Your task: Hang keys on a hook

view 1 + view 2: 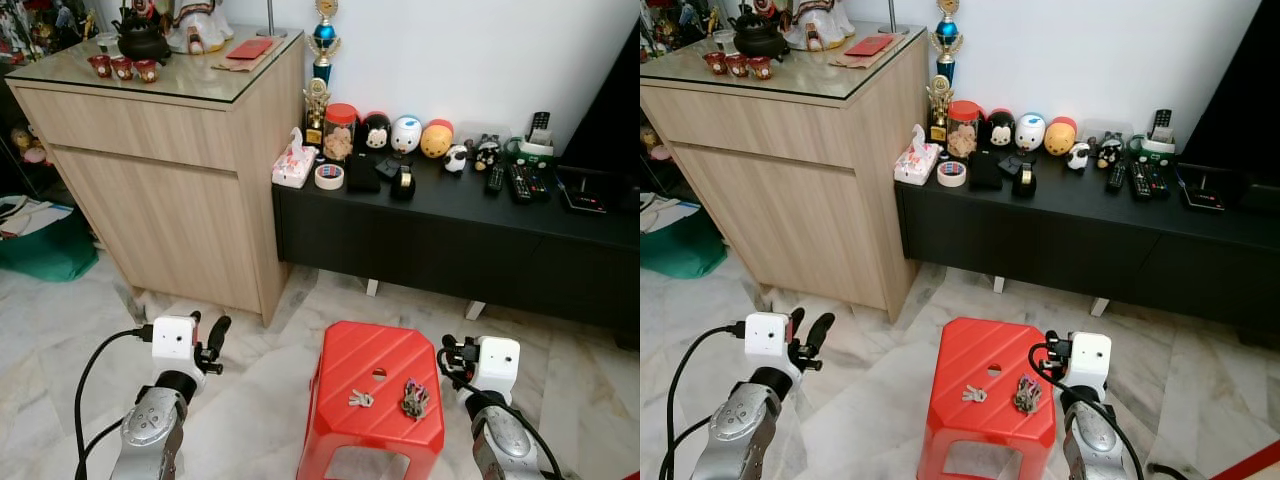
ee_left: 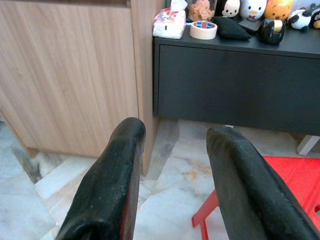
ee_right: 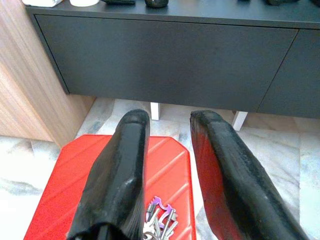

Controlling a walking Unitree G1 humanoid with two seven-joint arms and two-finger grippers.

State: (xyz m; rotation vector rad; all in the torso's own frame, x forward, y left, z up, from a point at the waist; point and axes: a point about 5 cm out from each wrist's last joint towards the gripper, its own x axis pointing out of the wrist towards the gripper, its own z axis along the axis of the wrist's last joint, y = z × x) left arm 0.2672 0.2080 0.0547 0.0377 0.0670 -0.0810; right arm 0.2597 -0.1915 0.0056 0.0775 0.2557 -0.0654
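**Keys on the red stool, both my grippers empty**

I stand over a red plastic stool (image 1: 372,385) on the marble floor (image 1: 250,400). Two sets of keys lie on its seat: a small silver pair of keys (image 1: 361,400) near the middle, and just beside it, toward my right, a larger bunch of keys (image 1: 415,399) with a purple clip, which also shows at the near edge of my right wrist view (image 3: 159,220).

My left gripper (image 2: 172,175) hangs low to the left of the stool, above the floor, its two black fingers (image 2: 112,185) spread apart with nothing between them. It points toward the corner where the wooden cabinet (image 1: 170,170) meets the low black console (image 1: 450,235).

My right gripper (image 3: 167,170) sits at the stool's right side, toward the seat's far edge, fingers likewise parted and holding nothing. The key bunch lies below and between them, not touched.

On the console top stand a tissue pack (image 1: 293,165), a roll of tape (image 1: 329,177), a red-lidded jar (image 1: 340,131), a row of round cartoon figures (image 1: 405,134), two trophies (image 1: 320,70) and several remote controls (image 1: 512,180). The cabinet's glass top carries a dark teapot (image 1: 142,40) and small red cups (image 1: 122,67). A green bag (image 1: 45,250) lies on the floor at far left.
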